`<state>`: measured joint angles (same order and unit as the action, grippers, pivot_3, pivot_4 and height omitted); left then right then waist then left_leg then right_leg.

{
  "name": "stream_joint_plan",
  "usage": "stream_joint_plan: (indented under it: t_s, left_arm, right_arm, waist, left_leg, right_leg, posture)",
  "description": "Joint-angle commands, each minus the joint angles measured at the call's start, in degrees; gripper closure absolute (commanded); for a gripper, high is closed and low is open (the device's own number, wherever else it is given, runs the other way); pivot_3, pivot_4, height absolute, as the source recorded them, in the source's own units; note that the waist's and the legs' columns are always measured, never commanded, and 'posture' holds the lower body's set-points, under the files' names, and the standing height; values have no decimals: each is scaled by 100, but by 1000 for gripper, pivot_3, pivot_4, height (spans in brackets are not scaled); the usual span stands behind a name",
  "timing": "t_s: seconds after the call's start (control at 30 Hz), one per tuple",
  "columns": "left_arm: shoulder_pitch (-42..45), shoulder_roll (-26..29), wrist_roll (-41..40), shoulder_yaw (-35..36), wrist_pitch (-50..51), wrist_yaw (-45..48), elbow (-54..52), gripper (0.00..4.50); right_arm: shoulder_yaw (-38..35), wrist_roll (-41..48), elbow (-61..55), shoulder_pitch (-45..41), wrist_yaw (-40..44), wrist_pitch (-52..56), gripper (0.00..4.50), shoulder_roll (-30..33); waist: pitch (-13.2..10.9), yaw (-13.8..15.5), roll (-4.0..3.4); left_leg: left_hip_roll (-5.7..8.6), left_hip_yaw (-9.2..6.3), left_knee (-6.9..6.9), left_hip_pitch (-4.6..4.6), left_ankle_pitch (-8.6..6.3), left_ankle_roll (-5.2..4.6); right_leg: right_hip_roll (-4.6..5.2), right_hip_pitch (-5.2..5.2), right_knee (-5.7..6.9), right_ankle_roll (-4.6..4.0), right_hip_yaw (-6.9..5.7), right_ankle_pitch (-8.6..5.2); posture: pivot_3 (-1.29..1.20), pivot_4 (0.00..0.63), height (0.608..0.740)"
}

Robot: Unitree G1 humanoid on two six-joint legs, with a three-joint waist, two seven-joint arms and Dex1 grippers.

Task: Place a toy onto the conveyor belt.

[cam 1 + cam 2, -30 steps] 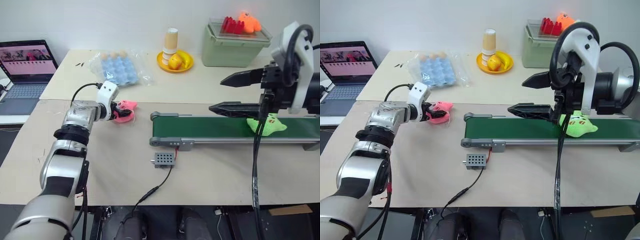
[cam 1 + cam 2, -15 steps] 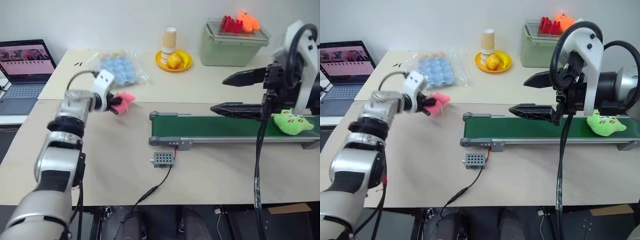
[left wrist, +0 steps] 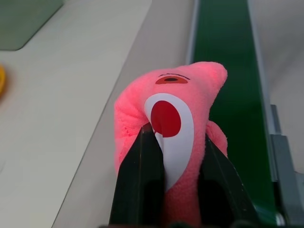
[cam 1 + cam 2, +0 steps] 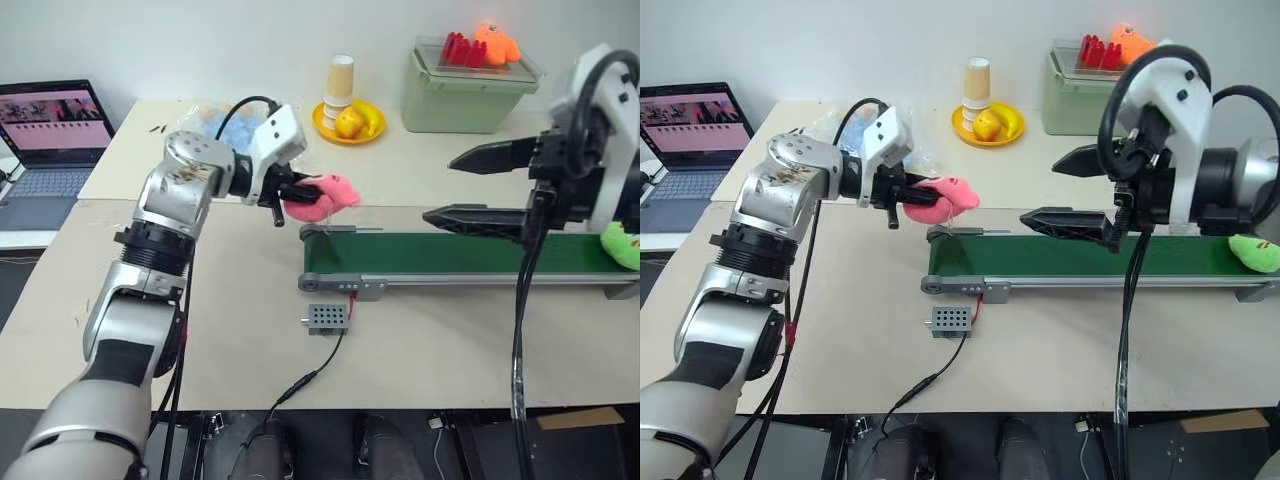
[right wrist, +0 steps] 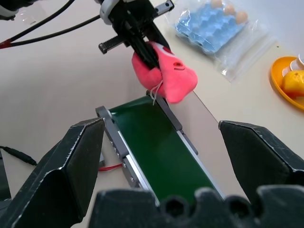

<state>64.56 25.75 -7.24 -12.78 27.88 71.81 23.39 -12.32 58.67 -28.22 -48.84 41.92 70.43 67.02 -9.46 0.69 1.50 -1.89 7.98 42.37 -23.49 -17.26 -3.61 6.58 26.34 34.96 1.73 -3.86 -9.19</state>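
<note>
Pink plush toy (image 4: 318, 195) sits clamped in your left gripper (image 4: 290, 192), raised just off the near end roller of the conveyor belt (image 4: 420, 253), whose length runs away to the right. Your right gripper (image 4: 470, 186) hangs spread wide and empty over mid-belt, so carry the left one a touch rightward before lowering

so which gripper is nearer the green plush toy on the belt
Right. The right gripper hangs open above the conveyor belt beside the green toy; the left gripper is past the opposite end.
</note>
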Motion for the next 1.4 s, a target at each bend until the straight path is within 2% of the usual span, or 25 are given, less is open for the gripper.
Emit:
stream_joint_plan:
  t_s: [0.03, 0.33, 0.47, 0.5, 0.53, 0.57, 0.63, 0.8, 1.1, 1.4]
  left_arm:
    - [0, -161, -73, -158, -81, 105, -252, 3976]
    - [-527, -290, 563, -794, -1232, -80, -173, 3976]
    - [-566, -353, 653, -848, -1454, -136, -40, 3976]
    - [-548, -365, 660, -843, -1478, -153, 5, 3329]
    - [-519, -387, 639, -822, -1449, -157, 54, 3101]
    - [-491, -400, 620, -808, -1441, -142, 87, 2627]
    - [-454, -426, 562, -772, -1382, -111, 81, 2029]
    - [-343, -516, 531, -649, -1381, -298, 34, 76]
    - [59, -770, 190, -137, -789, -759, -53, 12]
    - [401, -572, -161, 330, 103, -909, -315, 12]
  right_arm:
    - [-450, 271, -193, 50, -276, 173, 0, 55]
    - [-835, 787, -384, 263, -741, 416, 0, 168]
    - [-943, 957, -422, 345, -912, 444, 0, 262]
    - [-968, 1001, -429, 360, -943, 447, 0, 283]
    - [-985, 1043, -431, 376, -974, 442, 0, 314]
    - [-999, 1082, -426, 391, -1007, 433, 0, 343]
    - [-1020, 1163, -421, 419, -1066, 413, 0, 399]
    - [-962, 1305, -384, 387, -1165, 335, 0, 481]
    - [-910, 1353, -354, 414, -1163, 232, 0, 521]
    - [-735, 1246, -281, 361, -1042, 123, 0, 519]
  waist:
    - [0, 2, 0]
    - [0, -2, 0]
    - [0, -2, 0]
    - [1, -2, -1]
    - [1, -4, -1]
    - [1, -11, -1]
    - [1, -25, -2]
    - [1, -22, -2]
    - [1, 1, -1]
    - [1, -5, -2]
  left_leg:
    - [0, -2, 3, -1, -1, -2]
    - [0, -2, 1, -1, -5, -8]
    - [0, -3, 3, 3, -6, -11]
    - [0, -3, 3, 4, -7, -11]
    - [0, -3, 2, 6, -8, -14]
    - [0, -3, 2, 8, -10, -16]
    - [0, -2, 2, 11, -11, -19]
    - [-1, -1, 2, 12, -12, -20]
    - [1, -3, 2, 4, -13, -23]
    - [0, -4, 2, 5, -12, -21]
  right_leg:
    - [0, 0, -1, 0, 0, 0]
    - [1, 0, -3, 0, 4, 2]
    - [7, 0, -9, -1, 6, 2]
    - [7, -1, -9, -1, 7, 2]
    - [7, -2, -9, -2, 9, 2]
    - [7, -3, -10, -1, 9, 1]
    - [7, -3, -9, -1, 15, 1]
    - [7, -3, -9, -1, 15, 1]
    - [9, -2, -9, 0, 13, 2]
    - [9, -2, -9, 3, 12, 2]
  posture:
    - [0, 150, 734]
    - [0, 150, 734]
    - [0, 150, 734]
    - [0, 150, 734]
    - [0, 150, 734]
    - [0, 150, 734]
    - [0, 150, 734]
    - [0, 150, 734]
    - [0, 150, 734]
    - [0, 150, 734]
